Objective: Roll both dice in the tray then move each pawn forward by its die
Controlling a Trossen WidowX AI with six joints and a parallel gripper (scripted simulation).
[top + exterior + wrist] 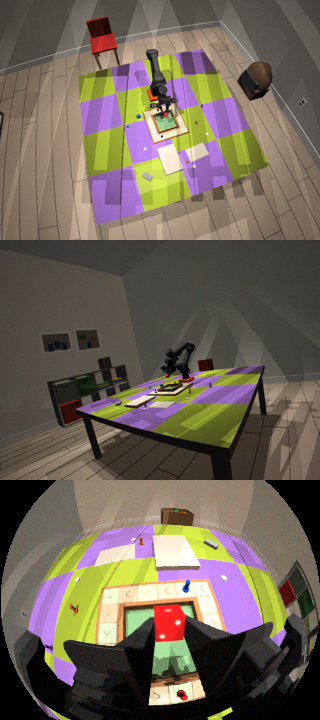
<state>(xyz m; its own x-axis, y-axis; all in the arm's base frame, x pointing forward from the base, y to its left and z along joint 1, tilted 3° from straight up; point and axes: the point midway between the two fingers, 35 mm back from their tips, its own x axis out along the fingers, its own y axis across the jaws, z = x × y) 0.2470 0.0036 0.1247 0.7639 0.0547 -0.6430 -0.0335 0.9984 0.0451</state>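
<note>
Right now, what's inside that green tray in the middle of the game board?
The tray holds no dice yet. The red die hangs above it, pinched in the gripper. The gripper's fingers cover part of the tray's floor in the wrist view.
</note>
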